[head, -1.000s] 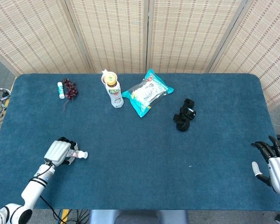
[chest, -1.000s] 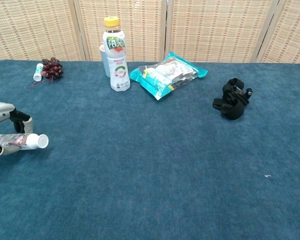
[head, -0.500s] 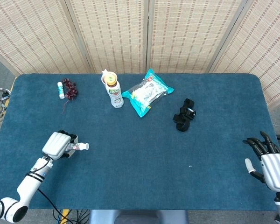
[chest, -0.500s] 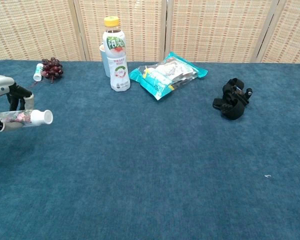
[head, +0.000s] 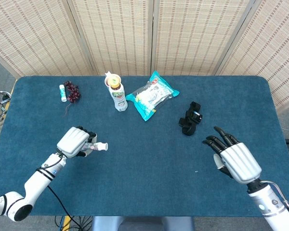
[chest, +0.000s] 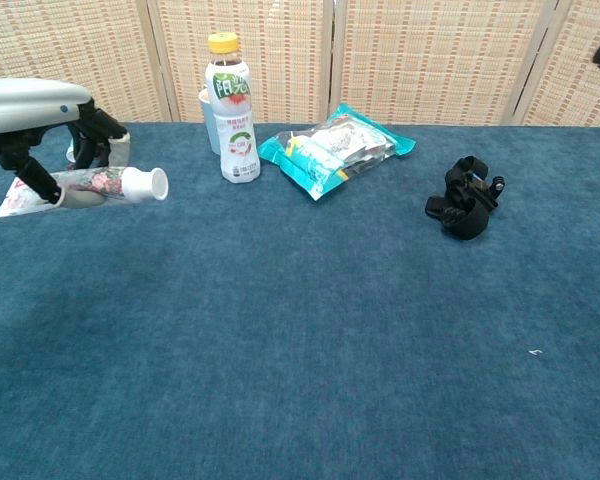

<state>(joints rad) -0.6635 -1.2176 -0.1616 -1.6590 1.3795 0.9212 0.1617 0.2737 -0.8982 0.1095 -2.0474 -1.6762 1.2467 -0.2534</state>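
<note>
Blue table (head: pixel 149 192): a tube (chest: pixel 90 185) is gripped above the left part by the left hand (head: pixel 76 142). It may slip if the hold loosens. Fingers are spread on the empty right hand (head: pixel 233 159), near a black clip (head: pixel 189 118).

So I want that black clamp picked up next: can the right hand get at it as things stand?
Probably yes: the right hand is open, holds nothing, and only bare table lies between it and the black clamp.
</note>
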